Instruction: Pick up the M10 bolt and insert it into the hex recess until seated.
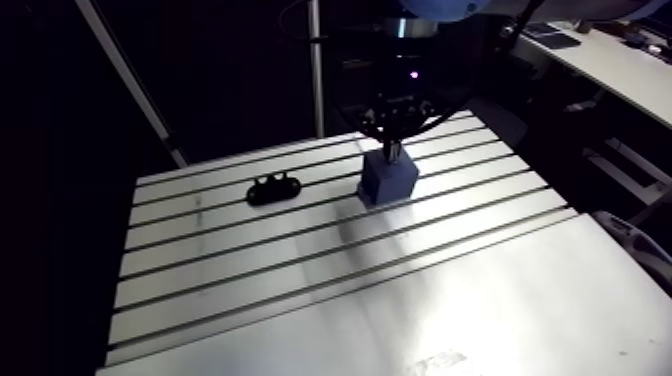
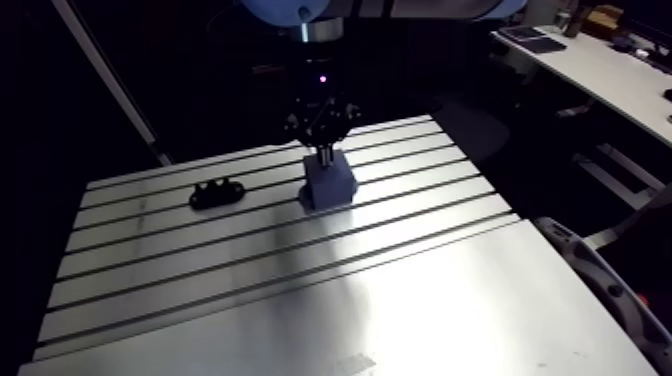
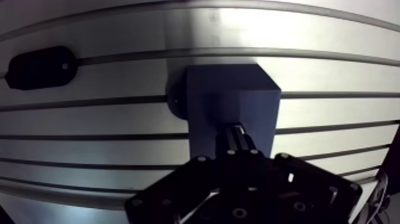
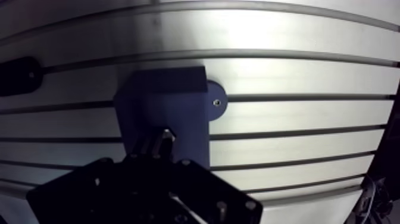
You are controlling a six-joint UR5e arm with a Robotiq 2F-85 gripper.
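A dark blue block [image 1: 388, 180] stands on the slotted table [image 1: 300, 270] towards its far side. My gripper [image 3: 238, 132] hangs straight over the block's top face [image 3: 229, 89], its two fingers drawn close together with the tips right at the block. A thin pale sliver [image 4: 168, 132] shows between the fingertips; it looks like the M10 bolt, mostly hidden by the fingers. The hex recess is covered by the gripper. A round foot with a screw [image 4: 215, 102] sticks out at the block's base.
A black oval fixture [image 1: 273, 187] with small bumps lies on the table left of the block, also in the wrist view [image 3: 41, 67] off to the side. Table slots run left to right. A diagonal pole [image 1: 130, 80] stands behind the table's left corner.
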